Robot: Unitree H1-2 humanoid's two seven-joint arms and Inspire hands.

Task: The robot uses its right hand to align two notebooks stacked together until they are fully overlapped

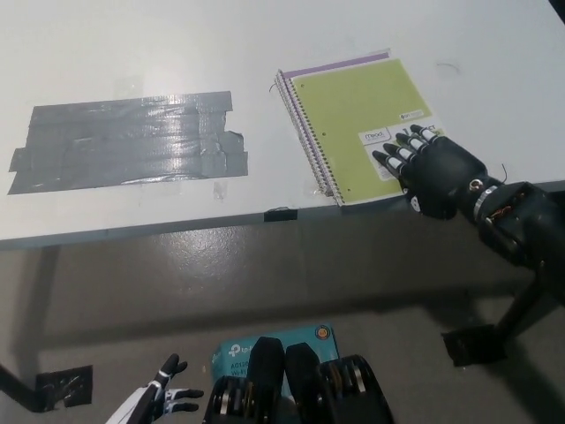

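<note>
The black right hand [434, 170], fingers spread flat, presses the lime-green spiral notebook's [357, 124] near corner to slide it square over the purple notebook [295, 99] beneath, whose edge shows along the spiral side. The white left hand [159, 403] rests open, well below.

Single head view — steeply downward

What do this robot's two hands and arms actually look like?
The right hand is glossy black with white-banded fingers, on a bulky black arm with a silvery ring and orange bits at the wrist. The left hand is white with dark fingers, barely visible.
</note>
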